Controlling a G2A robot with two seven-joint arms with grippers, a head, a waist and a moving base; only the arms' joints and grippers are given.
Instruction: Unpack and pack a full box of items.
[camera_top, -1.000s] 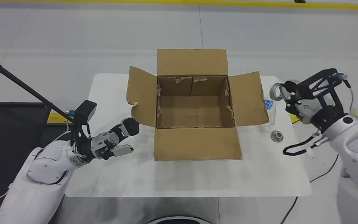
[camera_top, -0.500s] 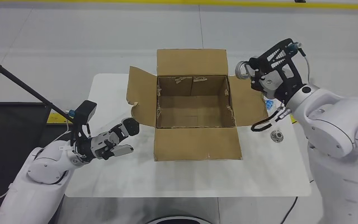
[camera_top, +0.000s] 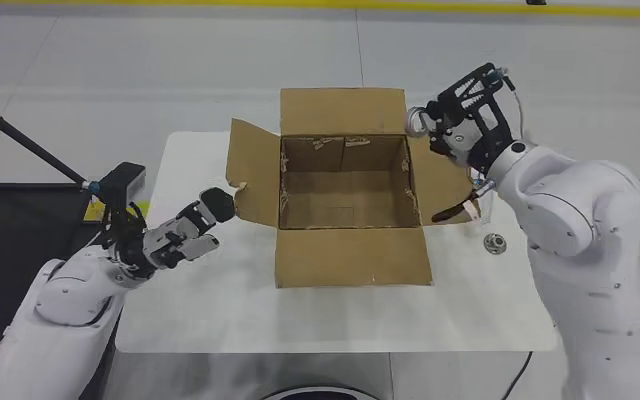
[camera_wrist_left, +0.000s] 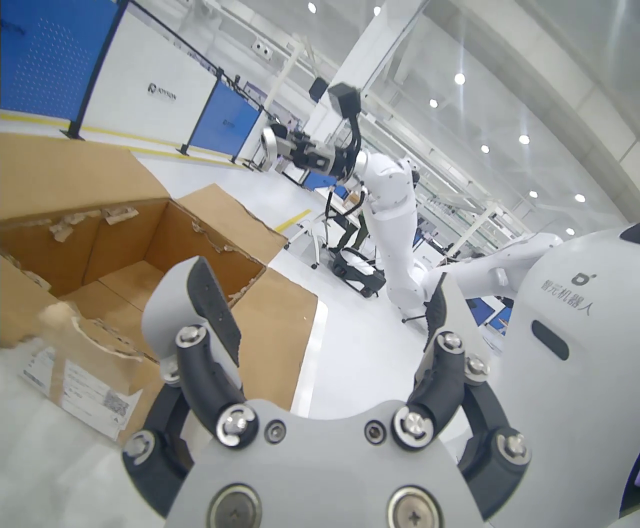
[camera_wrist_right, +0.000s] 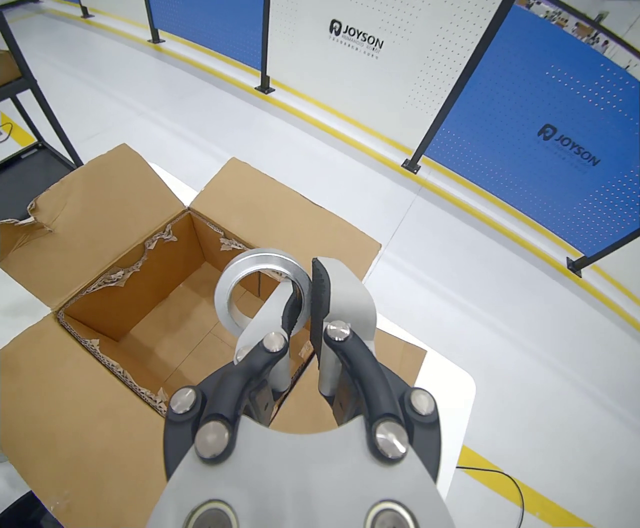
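An open cardboard box (camera_top: 350, 260) stands mid-table with all flaps spread and a bare floor inside (camera_wrist_right: 165, 305). My right gripper (camera_top: 432, 118) hangs above the box's far right corner, shut on a silver metal ring (camera_wrist_right: 260, 295); that ring (camera_top: 414, 120) sticks out toward the box. The left wrist view also shows this ring (camera_wrist_left: 267, 147) far off, above the box (camera_wrist_left: 100, 240). My left gripper (camera_top: 208, 212) hovers left of the box's left flap, open and holding nothing (camera_wrist_left: 325, 305).
A small round metal part (camera_top: 493, 242) lies on the white table (camera_top: 330, 320) right of the box. A clear bottle with a blue cap (camera_top: 481, 190) stands by the right flap. A black stand (camera_top: 40, 155) slants in at the left.
My right arm has carried the ring from just right of the box's right flap over to the box's far right corner. My left gripper has risen slightly.
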